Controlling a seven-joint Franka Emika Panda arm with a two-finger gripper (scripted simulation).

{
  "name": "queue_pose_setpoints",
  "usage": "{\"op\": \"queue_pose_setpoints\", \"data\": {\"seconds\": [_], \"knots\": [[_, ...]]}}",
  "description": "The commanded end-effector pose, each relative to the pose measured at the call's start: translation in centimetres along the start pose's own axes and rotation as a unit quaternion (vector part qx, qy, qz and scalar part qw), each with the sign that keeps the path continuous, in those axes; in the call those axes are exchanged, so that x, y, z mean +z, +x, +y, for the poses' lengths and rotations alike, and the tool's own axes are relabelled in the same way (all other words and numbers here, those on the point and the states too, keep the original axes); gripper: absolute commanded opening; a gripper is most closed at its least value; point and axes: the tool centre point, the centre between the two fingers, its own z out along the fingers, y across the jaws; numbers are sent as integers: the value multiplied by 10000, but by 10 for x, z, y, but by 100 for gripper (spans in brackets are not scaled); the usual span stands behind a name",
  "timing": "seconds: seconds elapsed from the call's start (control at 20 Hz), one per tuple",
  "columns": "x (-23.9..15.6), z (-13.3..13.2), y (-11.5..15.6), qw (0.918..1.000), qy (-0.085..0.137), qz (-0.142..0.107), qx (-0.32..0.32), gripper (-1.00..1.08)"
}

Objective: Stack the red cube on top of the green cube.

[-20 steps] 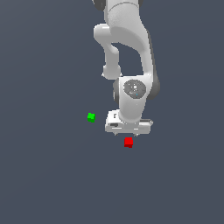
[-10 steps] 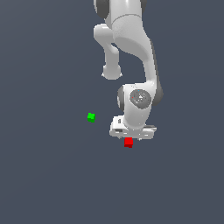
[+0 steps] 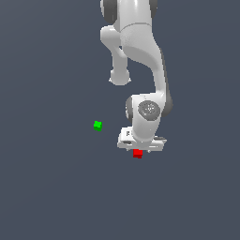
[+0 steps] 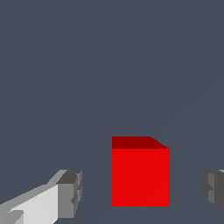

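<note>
The red cube (image 3: pixel 137 153) rests on the grey floor, directly under the white gripper (image 3: pixel 139 149). In the wrist view the red cube (image 4: pixel 140 175) stands between the two grey fingertips (image 4: pixel 70 194), with clear gaps on both sides, so the gripper (image 4: pixel 142 192) is open and touches nothing. The green cube (image 3: pixel 97 125) lies apart on the floor, toward the exterior view's left and a little farther back from the red one. The wrist view does not include the green cube.
The white arm (image 3: pixel 140 56) rises from the gripper toward the top of the exterior view. A plain dark grey floor (image 3: pixel 51 187) surrounds both cubes.
The gripper has come down over the red cube, which is now partly covered by the hand in the exterior view. Neither cube has moved.
</note>
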Motion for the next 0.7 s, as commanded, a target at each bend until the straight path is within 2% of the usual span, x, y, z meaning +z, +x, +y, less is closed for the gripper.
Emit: {"op": "queue_pose_setpoints", "data": {"seconds": [0.0, 0.4, 0.45, 0.65], "knots": [[14, 0, -1, 10000, -1, -6, 3, 100], [30, 0, 1, 10000, -1, -6, 5, 100], [30, 0, 1, 10000, -1, -6, 5, -100], [30, 0, 1, 10000, -1, -6, 5, -100]]}}
